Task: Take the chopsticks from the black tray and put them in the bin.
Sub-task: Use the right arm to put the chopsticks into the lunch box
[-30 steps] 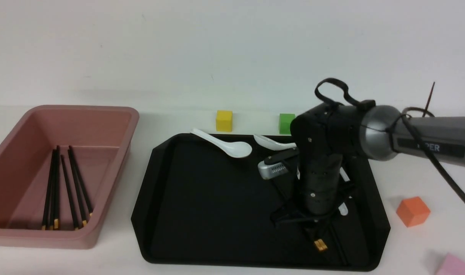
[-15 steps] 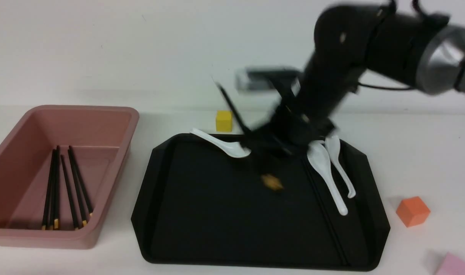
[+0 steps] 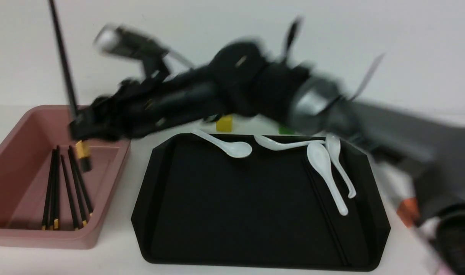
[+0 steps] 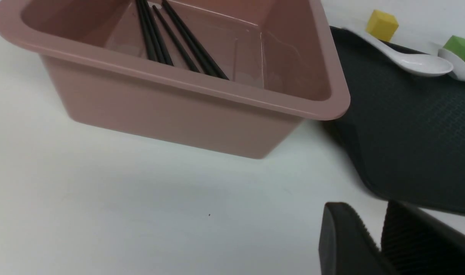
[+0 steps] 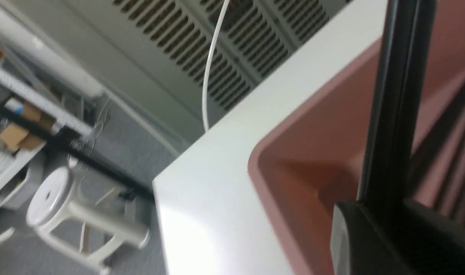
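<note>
From the front, the right arm [image 3: 232, 88] is stretched across to the left, all blurred. The right jaws are clenched on two chopsticks [image 3: 65, 68], which stand almost upright at the bin [image 3: 45, 238]. Their gold bands are just below the jaws and their lower ends hang in front of the bin's inside. The right wrist view shows this grip from close: two black sticks rise straight out from between the two jaws, with the pink wall behind them. This view also gives the corner of the white surface [image 5: 202, 191] and a white stool [image 5: 53, 202] on the floor beyond, which no other view shows. The left jaws are seen only in the left wrist view, low over the surface near the bin's front corner. They stand a little apart and nothing is between them. Now the count. In the bin lie six chopsticks [image 3: 57, 191], as far as I can separate them, because they lie close together. On the tray [image 3: 225, 214] lie four white spoons [image 3: 236, 149]. Beside the two right ones runs a thin dark line that may be one more chopstick; I cannot tell. One yellow block [image 3: 224, 124] stands behind the tray. One green block [image 4: 459, 47] is clear only in the left wrist view.
</note>
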Motion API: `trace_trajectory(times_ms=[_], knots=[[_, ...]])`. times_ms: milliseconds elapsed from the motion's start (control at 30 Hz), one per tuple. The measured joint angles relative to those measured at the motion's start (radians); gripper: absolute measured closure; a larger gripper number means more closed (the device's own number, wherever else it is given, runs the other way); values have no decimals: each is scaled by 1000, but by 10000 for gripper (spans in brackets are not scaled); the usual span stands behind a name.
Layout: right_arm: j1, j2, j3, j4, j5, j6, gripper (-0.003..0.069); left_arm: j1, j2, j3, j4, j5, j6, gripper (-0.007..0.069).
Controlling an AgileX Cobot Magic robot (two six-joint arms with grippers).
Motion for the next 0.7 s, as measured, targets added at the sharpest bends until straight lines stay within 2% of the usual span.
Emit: trace_trajectory(times_ms=[133, 267, 533, 700], knots=[[60, 109, -16, 123, -130, -153, 521, 0, 0, 0, 0, 0, 0, 444], [78, 166, -23, 187, -193, -256, 521, 0, 0, 0, 0, 0, 0, 440], [75, 172, -28, 195, -203, -283, 491, 0, 0, 0, 0, 0, 0, 439], [37, 160, -31, 81, -47, -232, 411, 0, 0, 0, 0, 0, 0, 439]])
